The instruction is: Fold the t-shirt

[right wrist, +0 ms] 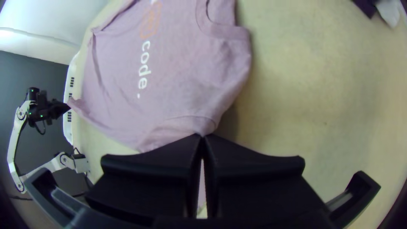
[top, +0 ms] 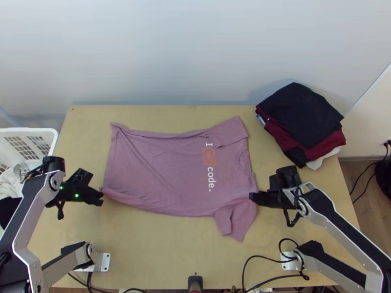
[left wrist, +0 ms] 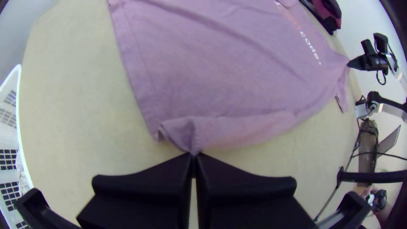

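A mauve t-shirt (top: 166,171) lies spread, print up, its collar toward the right. My left gripper (top: 101,196) is shut on its near hem corner at the left; the left wrist view shows the left gripper (left wrist: 193,156) pinching the raised edge of the shirt (left wrist: 237,131). At the shirt's near shoulder, my right gripper (top: 252,195) is shut on the cloth. In the right wrist view the right gripper (right wrist: 202,136) holds a gathered bit of the shirt (right wrist: 182,93) between its tips. The near sleeve hangs toward the table's near edge.
A pile of dark, maroon and white clothes (top: 298,117) sits at the table's far right corner. A white basket (top: 46,132) with cloth inside stands beyond the left edge. Black cables (top: 264,258) run along the near edge of the wooden table (top: 161,244).
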Available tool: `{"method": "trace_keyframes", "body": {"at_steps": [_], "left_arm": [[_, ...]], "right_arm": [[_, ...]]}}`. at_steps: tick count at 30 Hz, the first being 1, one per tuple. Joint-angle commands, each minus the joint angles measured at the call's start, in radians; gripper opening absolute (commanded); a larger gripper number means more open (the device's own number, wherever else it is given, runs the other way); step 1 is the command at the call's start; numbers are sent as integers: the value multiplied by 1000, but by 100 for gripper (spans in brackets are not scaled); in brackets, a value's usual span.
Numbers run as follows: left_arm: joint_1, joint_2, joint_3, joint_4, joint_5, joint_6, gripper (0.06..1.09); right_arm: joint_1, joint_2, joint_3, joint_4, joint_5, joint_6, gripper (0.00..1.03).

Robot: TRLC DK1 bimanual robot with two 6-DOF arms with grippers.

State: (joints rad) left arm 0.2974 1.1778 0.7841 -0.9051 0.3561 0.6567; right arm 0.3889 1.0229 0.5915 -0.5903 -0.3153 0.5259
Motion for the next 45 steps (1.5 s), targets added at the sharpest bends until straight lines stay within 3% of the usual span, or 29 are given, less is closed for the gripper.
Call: {"method": "trace_keyframes", "body": {"at_steps": [1,11,22,30,34,41,45], "left_arm": [[-17,-12,63,35,14,-115,10],[-99,25,351,155,-60,-448,10],[-165,131,728,187,-238,-669,9],[-175,267,963,166,-342,-763,9],[-207,333,1077,144,-434,-779,9],[-241,347,1248,152,-523,-786,9],[-242,345,1360,155,-574,-779,9]], "right_arm": [[-13,-35,54,20,-4,3,3],[-71,-60,343,64,68,-26,3],[-119,223,775,4,107,-190,3],[-196,537,1245,-230,82,-291,3],[-214,658,1452,-338,65,-297,3],[-220,687,1676,-339,65,-299,3],[-223,623,1706,-283,70,-302,3]]}}
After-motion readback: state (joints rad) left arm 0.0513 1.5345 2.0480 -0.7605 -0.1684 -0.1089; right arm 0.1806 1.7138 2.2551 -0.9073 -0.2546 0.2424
